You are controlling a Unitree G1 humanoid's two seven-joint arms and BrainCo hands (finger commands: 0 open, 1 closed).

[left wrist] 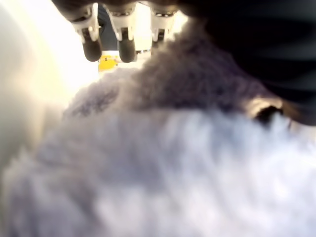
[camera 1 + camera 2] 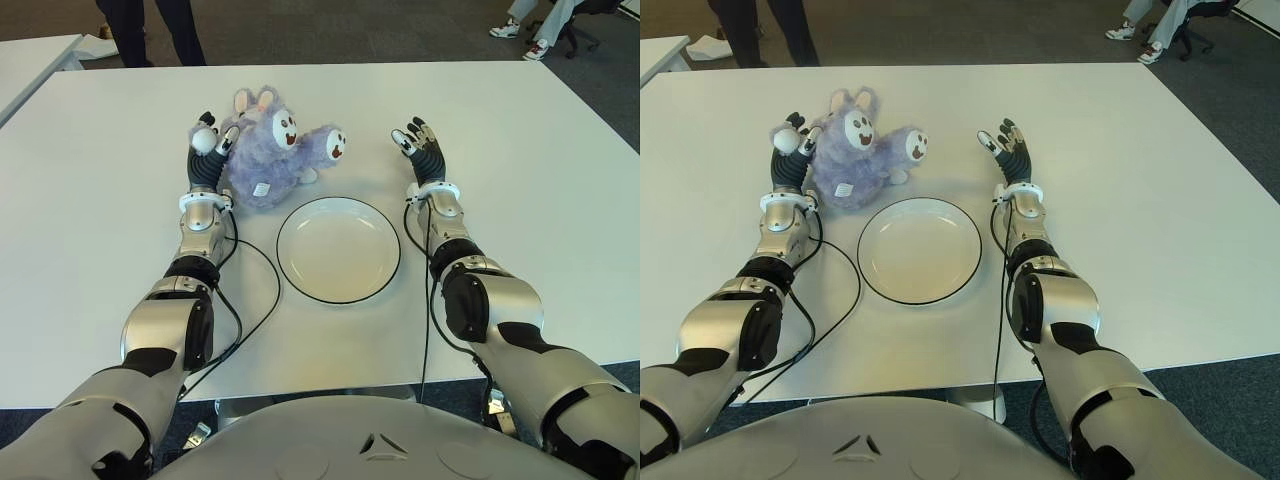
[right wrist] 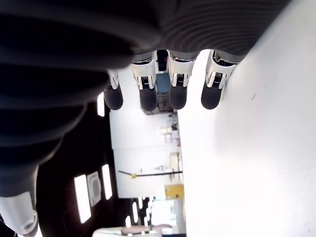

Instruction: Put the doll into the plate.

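A fluffy purple doll [image 2: 268, 152] with white faces lies on the white table [image 2: 100, 200], just behind the plate's left side. The white plate [image 2: 338, 250] with a dark rim is empty and sits between my forearms. My left hand [image 2: 212, 135] stands at the doll's left side, fingers straight, palm facing the fur. In the left wrist view the doll's fur [image 1: 163, 163] fills the picture under the straight fingers [image 1: 121, 47]. My right hand [image 2: 416, 137] is held open to the right of the doll, a gap apart, its fingers [image 3: 163, 98] extended and holding nothing.
Black cables [image 2: 268, 290] run from my wrists across the table near the plate. A person's legs [image 2: 150, 30] stand beyond the far edge. Another person's feet and a chair [image 2: 530, 35] are at the far right. A second table [image 2: 30, 60] is at the left.
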